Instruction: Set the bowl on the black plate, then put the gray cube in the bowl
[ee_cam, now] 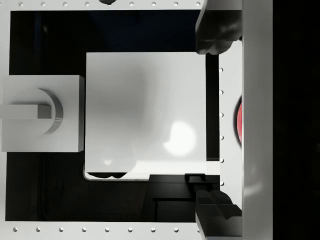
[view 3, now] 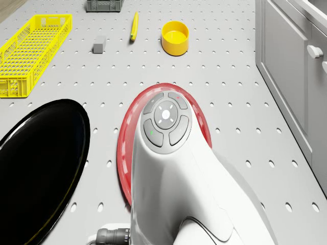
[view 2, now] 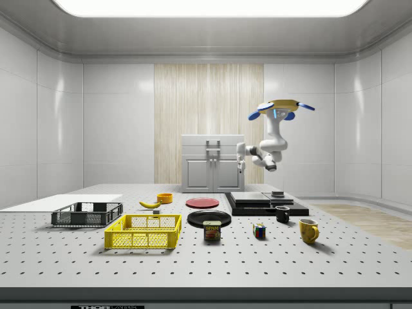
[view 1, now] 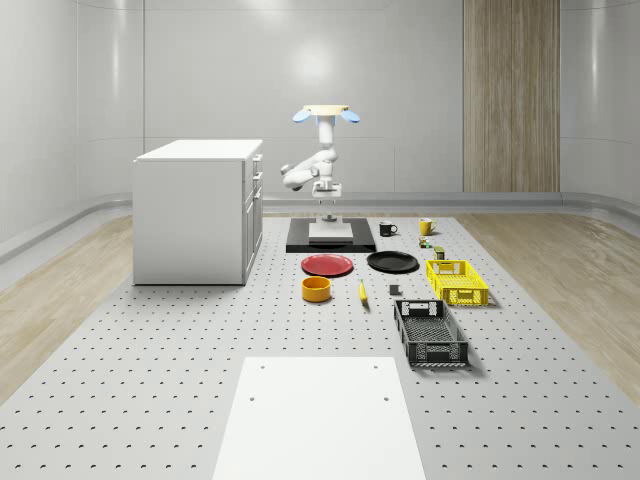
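So the gripper [ee_cam: 217, 115] hangs with its fingers [ee_cam: 217, 30] spread wide and nothing between them, touching nothing. In the wrist view it points straight down at a white block [ee_cam: 145, 110] sitting on a black pad [ee_cam: 50, 200].

The drone [view 1: 326, 114] hovers over that pad, just above centre in the whole-scene view, with the arm folded up underneath it.

The bowl [view 1: 316, 289] is the yellow one, standing on the table a bit below and left of centre in the whole-scene view, just in front of a red plate [view 1: 327, 265]. The black plate [view 1: 392, 262] lies beside the red one, to its right, apart from it. The gray cube [view 1: 395, 291] sits in front of the black plate and is tiny and hard to make out.

In the drone view the arm covers much of the red plate, and the black plate is cut off at the frame edge.

Room-wise, bare table surrounds the bowl, with a banana [view 1: 362, 291] between it and the cube. A white cabinet [view 1: 195, 210] stands left of centre and a yellow basket [view 1: 457, 281] right of centre.
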You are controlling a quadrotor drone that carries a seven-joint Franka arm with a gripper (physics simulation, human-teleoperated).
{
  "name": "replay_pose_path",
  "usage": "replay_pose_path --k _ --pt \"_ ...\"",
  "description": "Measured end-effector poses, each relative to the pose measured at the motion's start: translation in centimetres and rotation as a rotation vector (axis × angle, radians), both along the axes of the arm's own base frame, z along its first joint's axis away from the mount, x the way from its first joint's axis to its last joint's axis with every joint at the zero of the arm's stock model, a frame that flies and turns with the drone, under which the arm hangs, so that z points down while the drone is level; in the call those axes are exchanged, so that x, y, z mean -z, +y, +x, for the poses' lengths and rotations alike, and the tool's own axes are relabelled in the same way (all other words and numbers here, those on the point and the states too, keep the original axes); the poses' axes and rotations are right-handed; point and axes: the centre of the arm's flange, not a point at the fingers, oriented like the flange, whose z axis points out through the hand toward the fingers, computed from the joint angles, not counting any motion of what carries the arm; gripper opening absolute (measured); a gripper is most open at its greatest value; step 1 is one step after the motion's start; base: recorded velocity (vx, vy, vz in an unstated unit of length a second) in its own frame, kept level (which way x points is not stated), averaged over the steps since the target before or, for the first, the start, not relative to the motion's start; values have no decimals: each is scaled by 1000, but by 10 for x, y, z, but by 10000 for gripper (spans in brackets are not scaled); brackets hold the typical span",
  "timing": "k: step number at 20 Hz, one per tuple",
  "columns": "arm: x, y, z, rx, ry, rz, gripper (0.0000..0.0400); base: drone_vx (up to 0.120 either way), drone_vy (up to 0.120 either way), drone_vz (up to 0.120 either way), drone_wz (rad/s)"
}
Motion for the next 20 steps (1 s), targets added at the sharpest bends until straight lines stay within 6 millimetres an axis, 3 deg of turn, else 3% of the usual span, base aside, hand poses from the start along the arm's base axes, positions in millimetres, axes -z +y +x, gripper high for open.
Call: replay_pose_path --k 20 --pt "0 -1 0 0 1 -13 400 120 0 0 0"
